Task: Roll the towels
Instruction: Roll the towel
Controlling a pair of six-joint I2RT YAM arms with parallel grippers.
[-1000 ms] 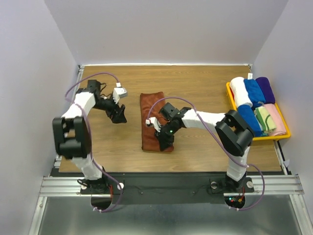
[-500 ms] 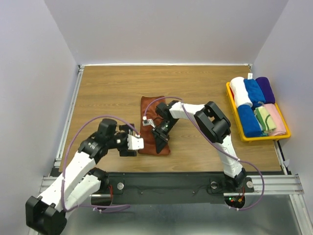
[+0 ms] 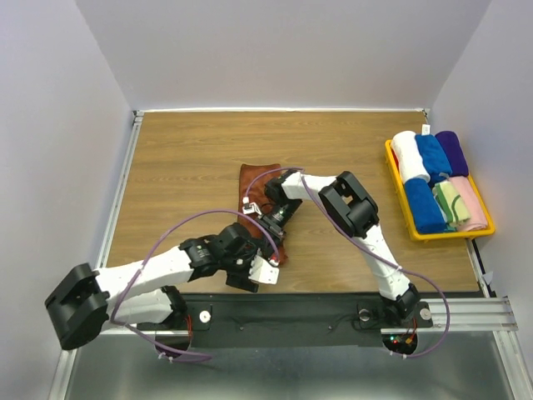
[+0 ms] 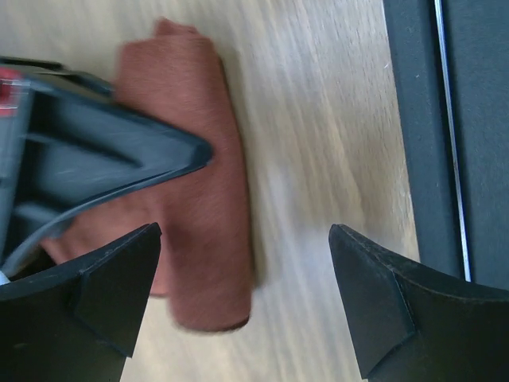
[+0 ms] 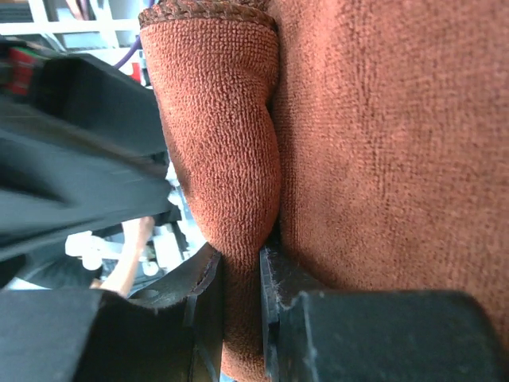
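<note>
The rust-brown towel [image 3: 256,190] lies lengthwise at mid-table, its near end bunched into a fold [image 3: 280,252]. My right gripper [image 3: 271,227] is shut on that fold; the right wrist view shows the cloth [image 5: 358,143] pinched between the fingers [image 5: 241,267]. My left gripper [image 3: 263,265] is open at the towel's near end. In the left wrist view it [image 4: 245,235] straddles the end of the folded towel [image 4: 203,223] without touching it. The cream and green towel [image 3: 450,202] lies rolled in the tray.
A yellow tray [image 3: 491,223] at the right edge holds white, blue, purple and pink rolled towels. The black rail [image 3: 316,310] runs along the table's near edge, close behind my left gripper. The right gripper's dark finger [image 4: 119,159] lies across the towel.
My left arm has swung from the far left down to the towel's near end. My right gripper has stayed nearly in place on the towel and the near end has bunched up.
</note>
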